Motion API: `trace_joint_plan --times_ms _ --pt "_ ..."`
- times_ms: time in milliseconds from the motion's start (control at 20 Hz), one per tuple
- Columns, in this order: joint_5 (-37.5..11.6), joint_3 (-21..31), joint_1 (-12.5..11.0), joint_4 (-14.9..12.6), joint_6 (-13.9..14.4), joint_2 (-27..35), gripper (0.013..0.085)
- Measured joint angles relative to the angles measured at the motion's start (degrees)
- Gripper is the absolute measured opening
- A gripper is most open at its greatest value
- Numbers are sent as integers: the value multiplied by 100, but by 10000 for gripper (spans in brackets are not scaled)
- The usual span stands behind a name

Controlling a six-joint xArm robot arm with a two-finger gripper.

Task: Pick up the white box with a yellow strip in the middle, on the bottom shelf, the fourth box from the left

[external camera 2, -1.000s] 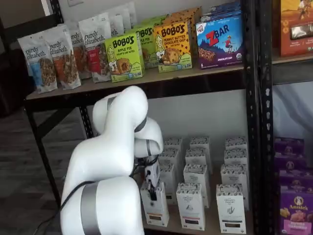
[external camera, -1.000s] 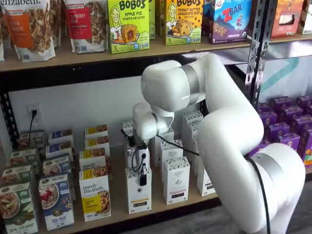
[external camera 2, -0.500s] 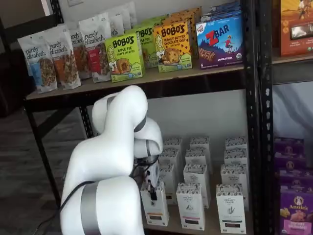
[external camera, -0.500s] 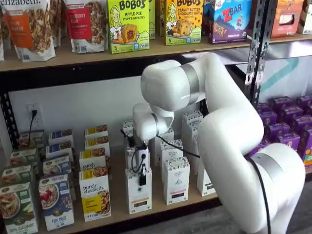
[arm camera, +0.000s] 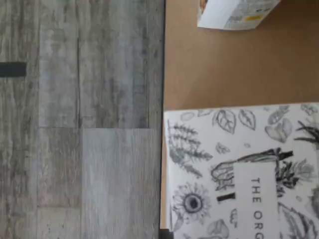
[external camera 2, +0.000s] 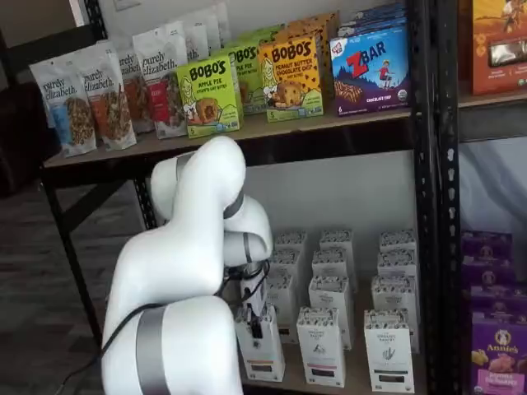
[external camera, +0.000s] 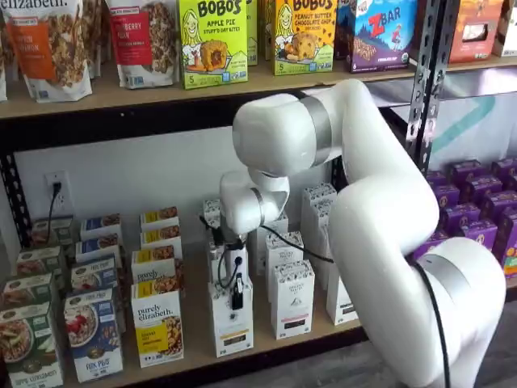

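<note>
My claw (external camera: pixel 237 297) hangs down right on top of the white box (external camera: pixel 230 327), which stands at the front edge of the bottom shelf (external camera: pixel 194 323), between the purely elizabeth box (external camera: pixel 158 330) and another white carton (external camera: pixel 292 299). I see only one dark finger against the front of the box in both shelf views, so I cannot tell if my claw is wide, narrow, or holding the box. My wrist view shows the box's top (arm camera: pixel 239 169) with its grey leaves and flowers, sitting at the edge of the brown board with the grey wood floor (arm camera: pixel 79 124) beside it.
</note>
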Motion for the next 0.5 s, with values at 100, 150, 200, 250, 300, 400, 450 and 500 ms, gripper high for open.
trace_joint_plan --times_ms 100,150,200,250,300,400,450,500 --pt "-22 188 21 -74 84 -123 530" --pt "-75 346 32 -144 153 -224 530" --pt "-122 451 36 -181 189 -286 530" --pt "-227 663 44 -245 252 -415 530" --pt "-310 851 52 -287 297 -540 530" --pt "-440 1187 61 -311 326 -761 530" --pt "-504 1338 66 -318 339 -861 530" --pt "-588 1538 74 -334 359 -1000 530"
